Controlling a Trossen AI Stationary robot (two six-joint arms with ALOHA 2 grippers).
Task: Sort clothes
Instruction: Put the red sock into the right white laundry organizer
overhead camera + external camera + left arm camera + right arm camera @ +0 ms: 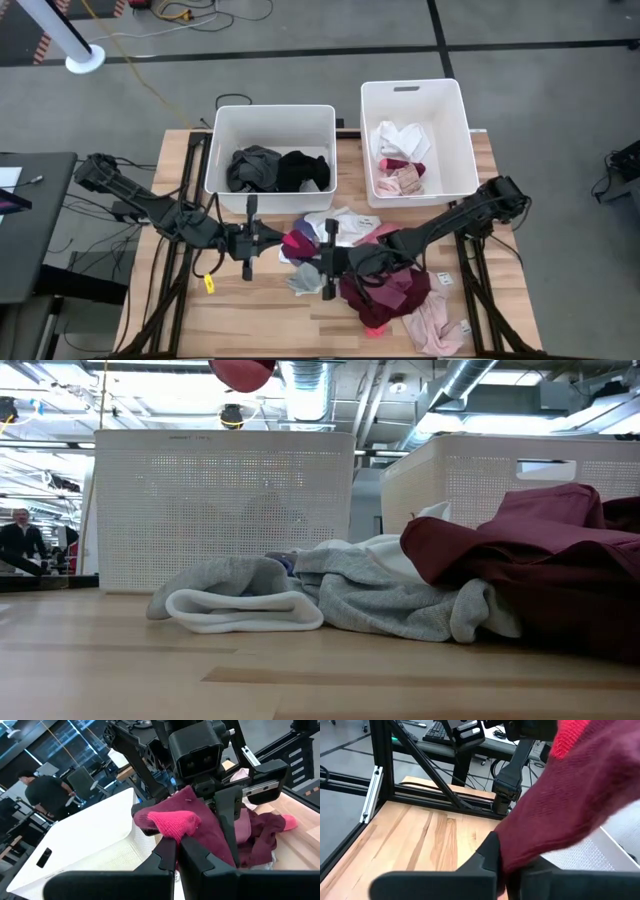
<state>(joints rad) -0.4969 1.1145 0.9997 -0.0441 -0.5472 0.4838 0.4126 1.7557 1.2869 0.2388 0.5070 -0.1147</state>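
The right gripper [300,243] is clamped on a maroon garment [192,822] stretched across to the left gripper. The left gripper [262,238] is pressed together, holding the same garment, beside it.

I counted two white bins [270,118], two arms, and one yellow tag [209,283] on the table. The left bin held two dark garments [277,170]; the loose pile [372,270] was too tangled to count.

A maroon garment [580,795] drapes over the right gripper's [512,867] dark fingers [487,852], above the wooden surface [420,840] and black frame [410,750].
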